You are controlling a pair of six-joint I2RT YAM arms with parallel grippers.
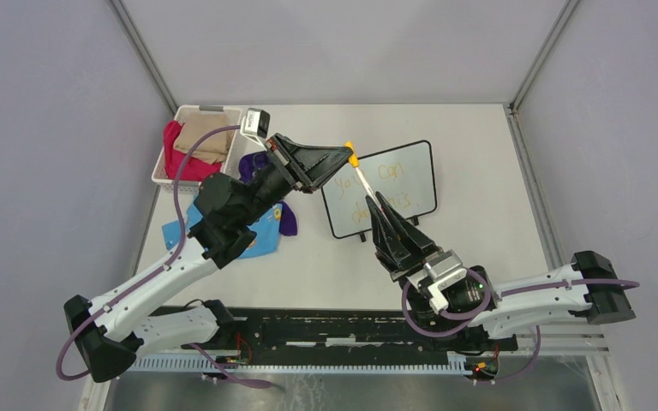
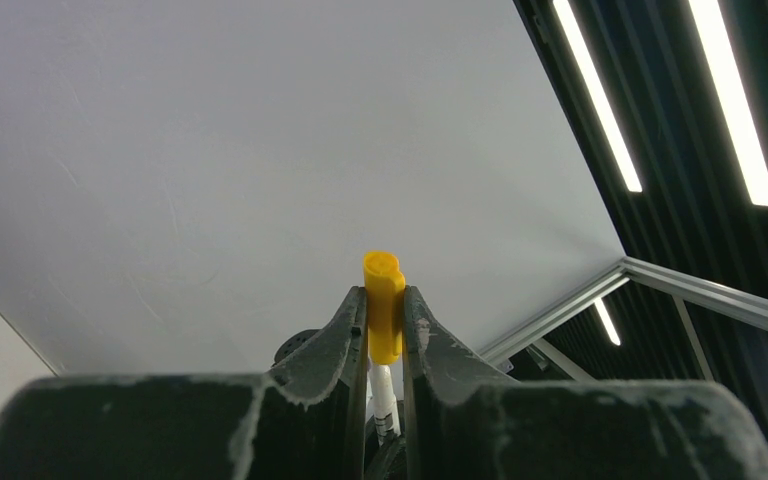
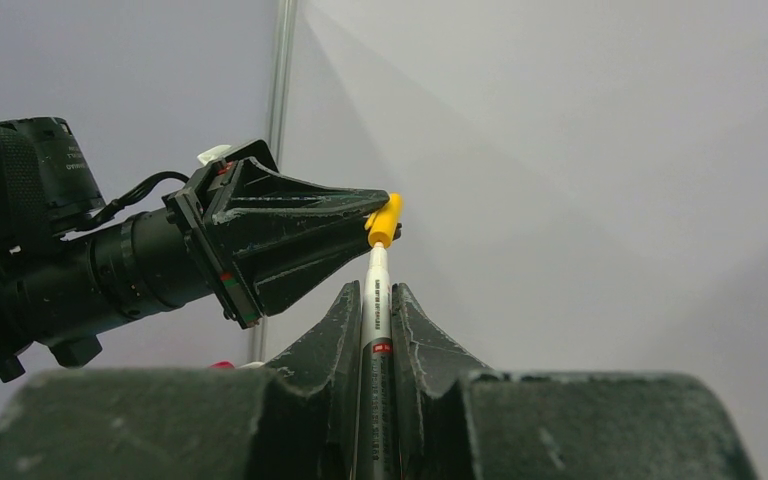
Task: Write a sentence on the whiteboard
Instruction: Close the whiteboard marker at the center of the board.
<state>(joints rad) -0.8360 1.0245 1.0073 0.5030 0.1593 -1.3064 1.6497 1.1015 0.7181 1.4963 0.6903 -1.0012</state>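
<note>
The whiteboard (image 1: 403,175) stands propped on small feet at the table's centre right, black-framed. On it runs the sentence (image 1: 375,187) in thin yellow-orange letters, two lines, partly hidden by the marker and my right fingers. A white marker (image 1: 365,184) is held up above the board. My right gripper (image 1: 380,208) is shut on its white barrel (image 3: 376,300). My left gripper (image 1: 348,155) is shut on the yellow cap (image 2: 384,305) at the marker's far end; the cap (image 3: 385,220) sits on the marker. The right gripper points along the marker, the left across it.
A white basket (image 1: 186,114) with red and tan cloth stands at the back left. Blue (image 1: 261,235) and purple cloth (image 1: 289,219) lie under the left arm. Grey walls and metal posts (image 1: 531,56) enclose the table.
</note>
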